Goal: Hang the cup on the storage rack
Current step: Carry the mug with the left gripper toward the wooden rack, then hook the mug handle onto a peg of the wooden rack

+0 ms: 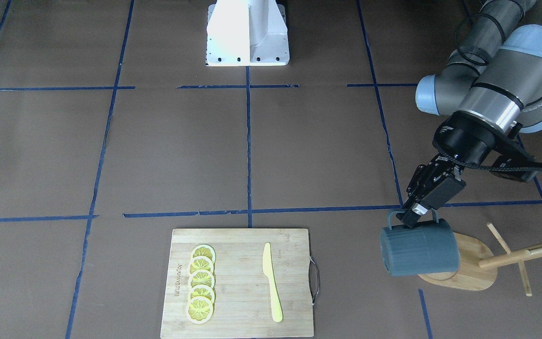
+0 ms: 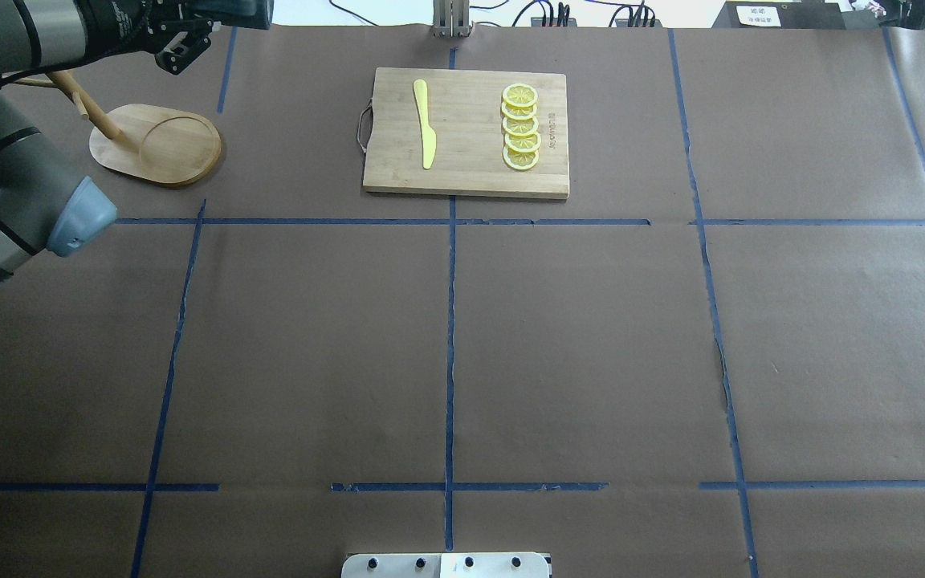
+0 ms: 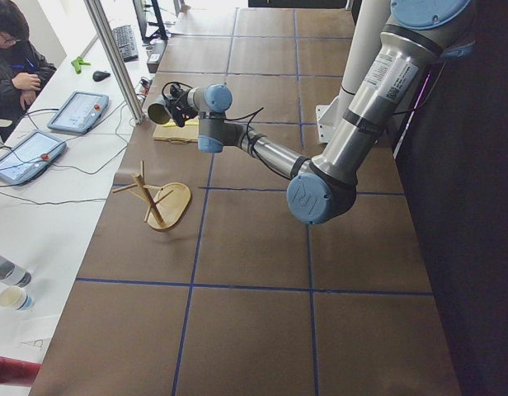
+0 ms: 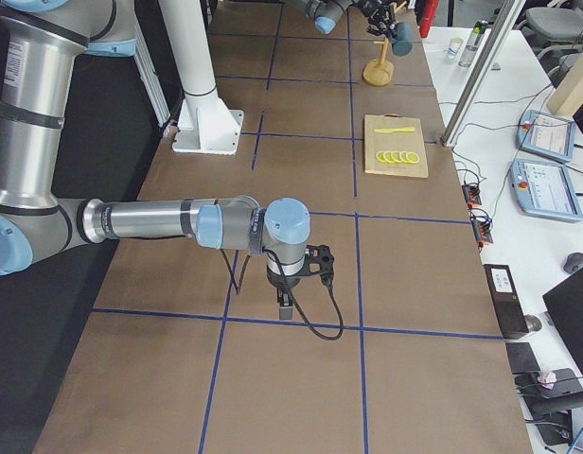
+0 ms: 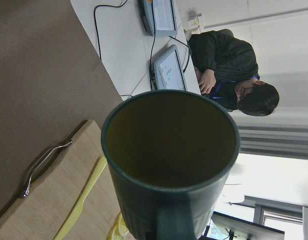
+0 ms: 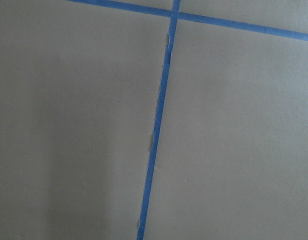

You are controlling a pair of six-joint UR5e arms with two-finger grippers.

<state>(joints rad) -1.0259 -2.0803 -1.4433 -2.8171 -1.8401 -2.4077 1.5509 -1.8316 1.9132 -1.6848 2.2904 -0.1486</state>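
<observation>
Cup (image 1: 419, 249) aloft on its side near the storage rack (image 1: 475, 266), seemingly clear of the pegs, left gripper (image 1: 412, 218) clamped on its handle, right gripper (image 4: 290, 305) well apart, parted or closed cannot tell, 5 lemon slices (image 1: 201, 283) on cutting board (image 1: 243, 306).

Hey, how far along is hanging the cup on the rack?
Pickup looks done: the left gripper holds the cup by its handle, tipped sideways in the air near the storage rack. Left to do: slipping the handle over a peg, since none carries it yet, then letting go.
</observation>
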